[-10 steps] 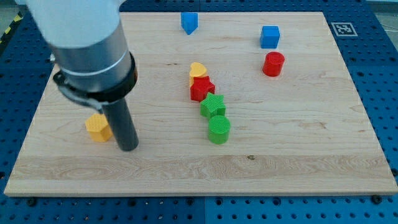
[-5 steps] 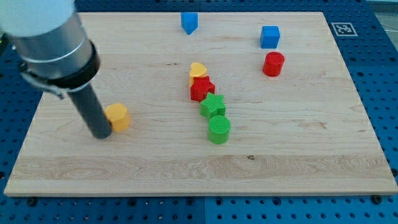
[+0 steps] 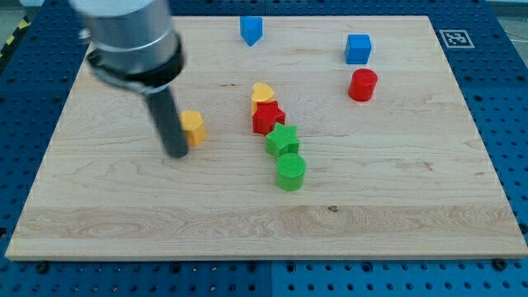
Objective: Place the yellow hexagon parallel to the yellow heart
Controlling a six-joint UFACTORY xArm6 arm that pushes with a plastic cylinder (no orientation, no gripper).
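The arm has no gripper or hand, just a dark rod, so nothing opens, closes or grips. The rod's tip [image 3: 176, 153] sits on the wooden board [image 3: 396, 214] left of centre, touching or just beside the left face of the yellow hexagon [image 3: 193, 128]; exact contact is hard to tell since the rod hides that side.

The yellow hexagon lies left of centre, nearer the board's top edge than its bottom edge. The yellow heart [image 3: 262, 91] is to its right and a bit nearer the top edge, touching the red star [image 3: 267, 118] below it. That star starts a tight chain running toward the bottom edge: green star [image 3: 282, 140], then green cylinder [image 3: 290, 172]. Toward the top right corner sit a blue cube [image 3: 358, 49] and red cylinder [image 3: 362, 85]; a blue block [image 3: 252, 30], shape unclear, sits by the top edge.

Judged progress: hexagon is near but not yet level w/ the heart.

Risks:
- Tip is low on the hexagon's left side, so an off-centre push could spin it or let it slip off the rod.
- Pushing straight right would likely drive it into the red star, not beside the heart, and knock the chain, incl. the heart itself.
- Overshoot toward the top edge would leave it out of line again.
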